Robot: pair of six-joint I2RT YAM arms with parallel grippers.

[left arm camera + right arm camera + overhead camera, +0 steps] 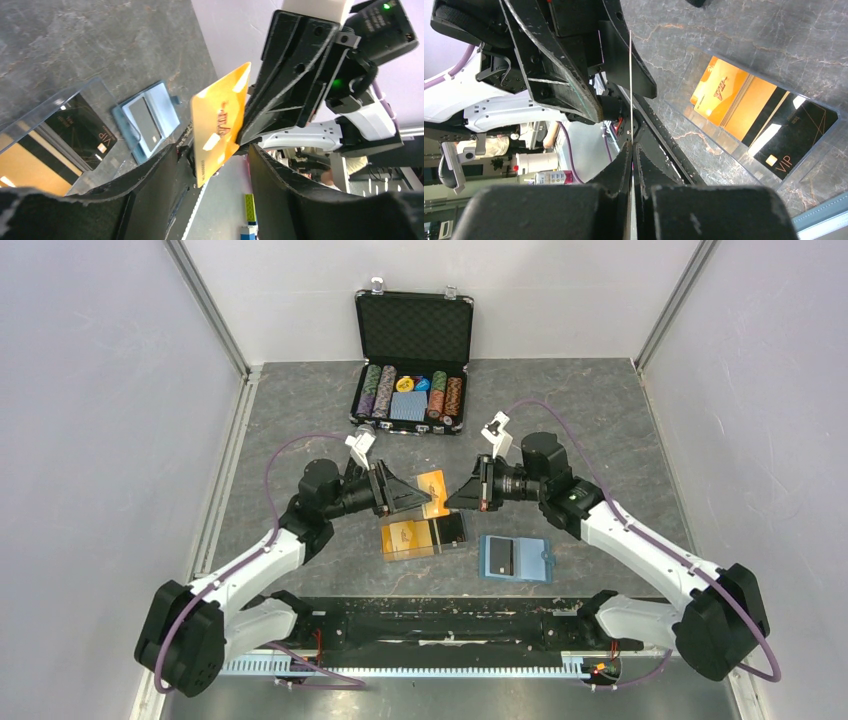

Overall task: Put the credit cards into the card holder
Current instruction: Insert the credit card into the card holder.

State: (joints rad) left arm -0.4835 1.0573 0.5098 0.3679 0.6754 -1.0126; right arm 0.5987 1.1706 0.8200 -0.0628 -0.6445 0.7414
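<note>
Right gripper (pixel 631 147): clamped tight on an orange credit card (pixel 220 125).
Left gripper (pixel 212 147): stood wide apart around that card.
Card holder (pixel 515 558): lay flat, untouched.

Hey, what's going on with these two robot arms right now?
The two arms meet above the middle of the table. The right gripper is shut on one end of a thin orange-yellow card. The left gripper is open, its fingers either side of the card's other end. The teal-blue fold-over card holder lies open on the table near the right arm, with no orange card visible in it. More orange and black cards sit in a clear plastic box beside it.
</note>
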